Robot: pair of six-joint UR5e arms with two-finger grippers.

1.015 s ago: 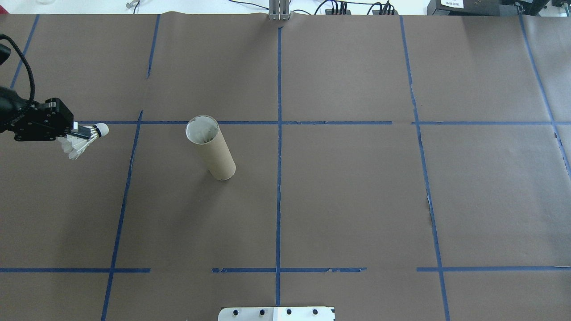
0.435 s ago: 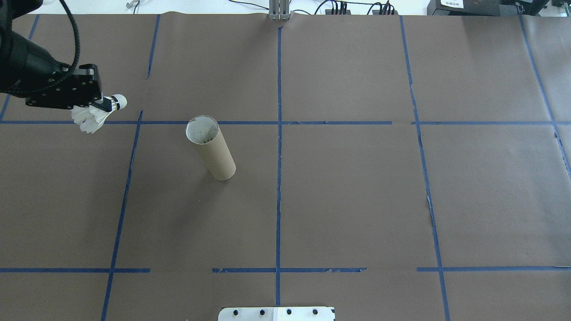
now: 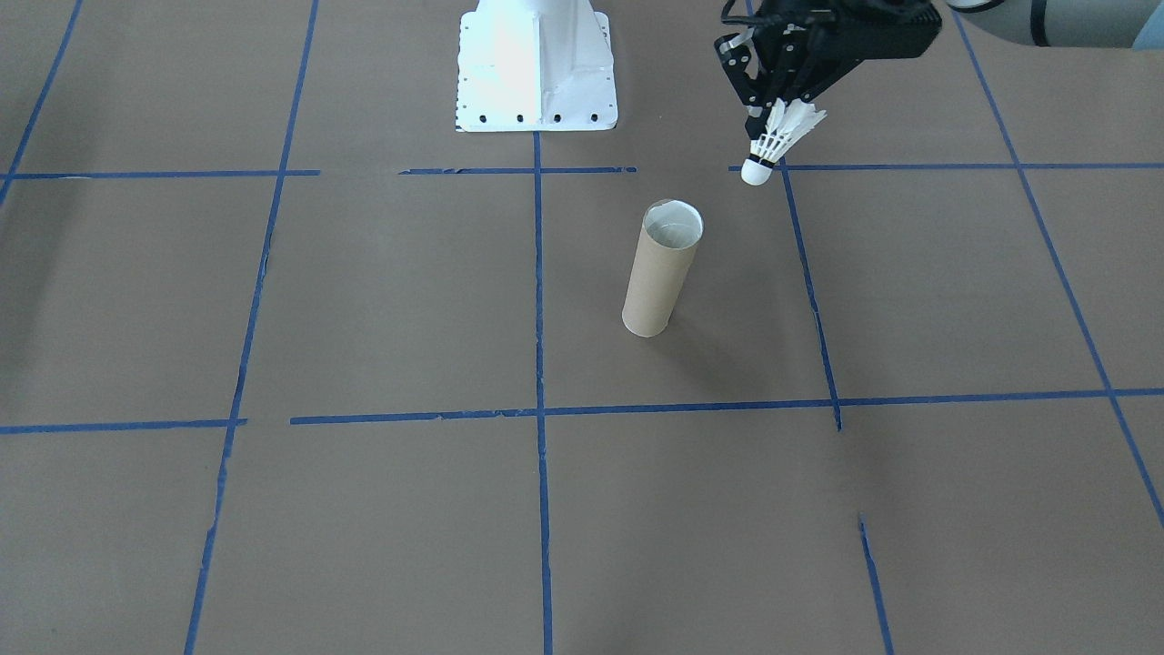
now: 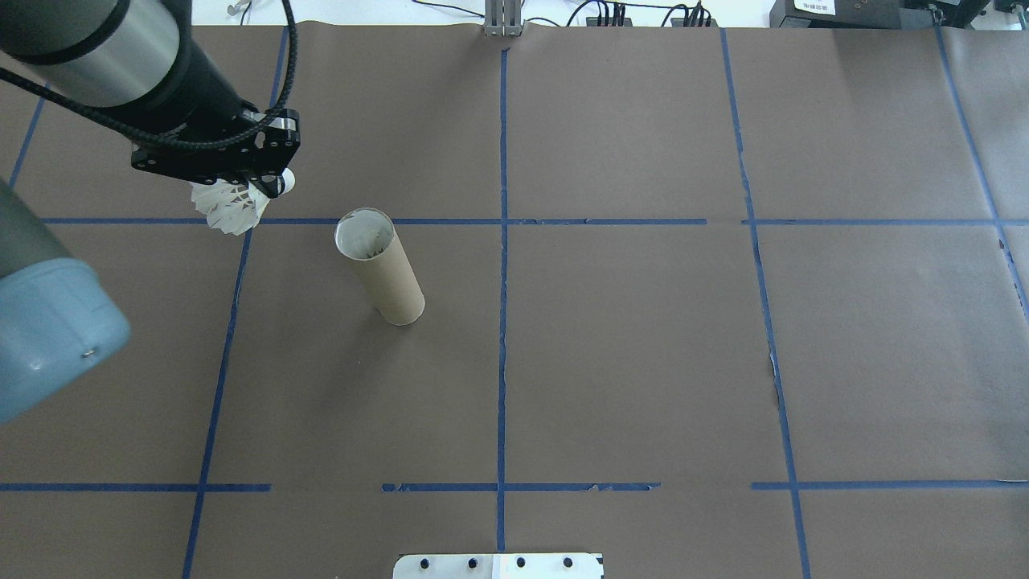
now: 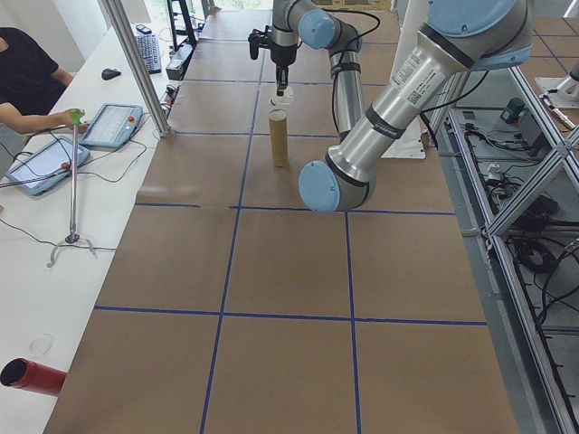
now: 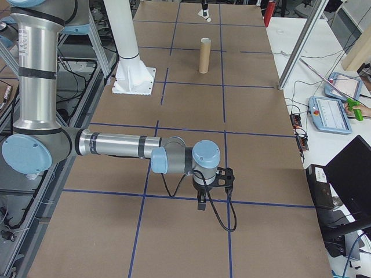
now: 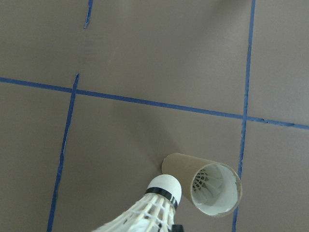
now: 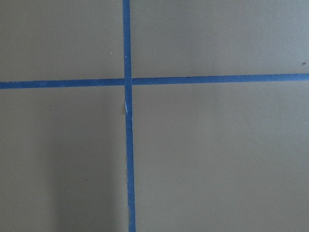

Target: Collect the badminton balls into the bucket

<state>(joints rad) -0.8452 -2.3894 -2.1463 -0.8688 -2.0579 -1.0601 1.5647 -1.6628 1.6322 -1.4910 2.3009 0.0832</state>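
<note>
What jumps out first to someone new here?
The left gripper holds a white shuttlecock in mid-air, cork tip down, beside and short of the tan cardboard tube. The tube stands upright near the table's middle, with white feathers already showing inside it in the left wrist view.

Matt tan cardboard bucket (image 4: 384, 272), white-lined; feathery white shuttlecock (image 4: 229, 208); matt brown paper table cover (image 4: 627, 354)

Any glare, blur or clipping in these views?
Front-facing: the white base is bright, its detail still visible. Left wrist: the shuttlecock is soft and cropped at the bottom edge, while the tube stays sharp. Overhead: the near arm joint looms large and blurred at left. Right wrist: only evenly lit paper and tape.
</note>
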